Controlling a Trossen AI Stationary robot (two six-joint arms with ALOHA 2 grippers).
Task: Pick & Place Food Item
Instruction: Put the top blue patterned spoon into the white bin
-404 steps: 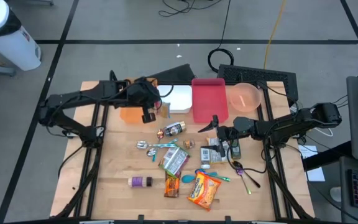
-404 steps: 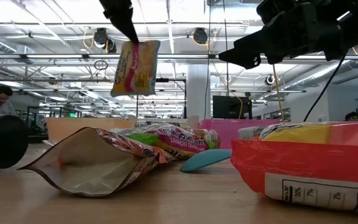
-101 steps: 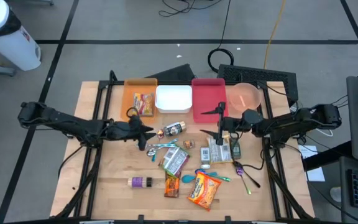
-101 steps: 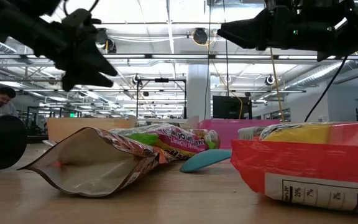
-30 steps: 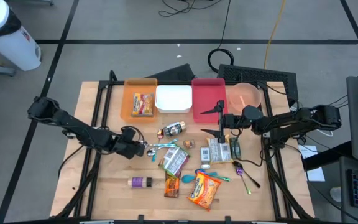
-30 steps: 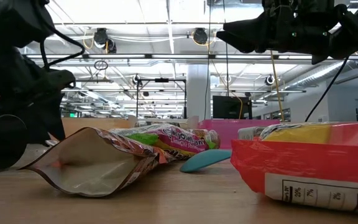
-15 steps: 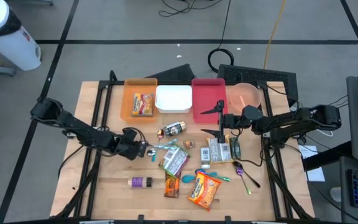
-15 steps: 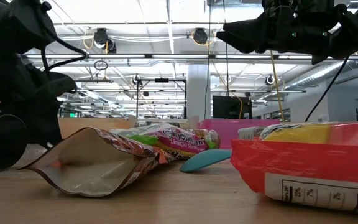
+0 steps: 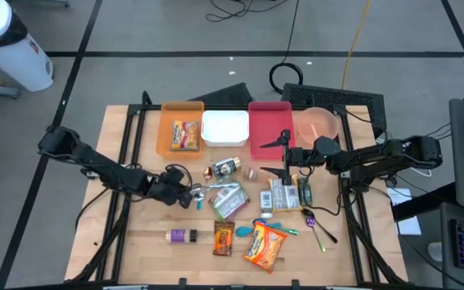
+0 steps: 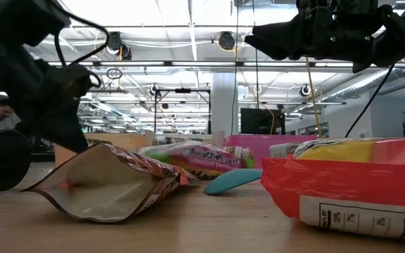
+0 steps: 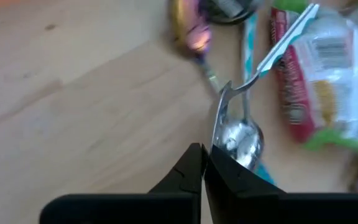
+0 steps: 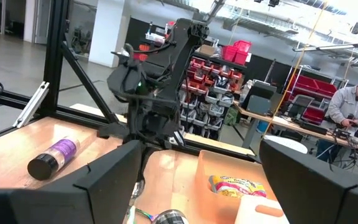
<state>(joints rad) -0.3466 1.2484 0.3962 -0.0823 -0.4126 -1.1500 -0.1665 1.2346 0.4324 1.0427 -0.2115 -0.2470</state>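
My left gripper (image 9: 190, 196) is low over the middle-left of the table, shut at a silver spoon (image 11: 241, 140). The spoon's handle (image 11: 291, 31) reaches out over a green-and-red food pack (image 9: 226, 199) that lies flat beside it. A second spoon with a teal handle (image 11: 247, 56) lies on the wood underneath. My right gripper (image 9: 284, 157) hangs open and empty above the table, in front of the red bin (image 9: 271, 129). A snack pack (image 9: 185, 134) lies in the orange bin (image 9: 167, 133). My left gripper meets the silver spoon at the rim of its bowl (image 11: 216, 134), which runs into the line between the two shut fingertips. The fingers come slanting down from the table's left side. The spoon's handle slopes away and lies over the food pack.
A white bin (image 9: 224, 129) and a pink bowl (image 9: 319, 125) stand along the far edge. A can (image 9: 225, 167), a purple bottle (image 9: 182, 235), an orange chips bag (image 9: 264, 246), small packs and cutlery are scattered over the middle and near part. Bare wood lies at the near left.
My left gripper has shut at the silver spoon and rolled, its tips edging toward the table's right. The green-and-red food pack has turned about and slid a little toward the far edge. My right arm has risen a little and moved toward the far edge.
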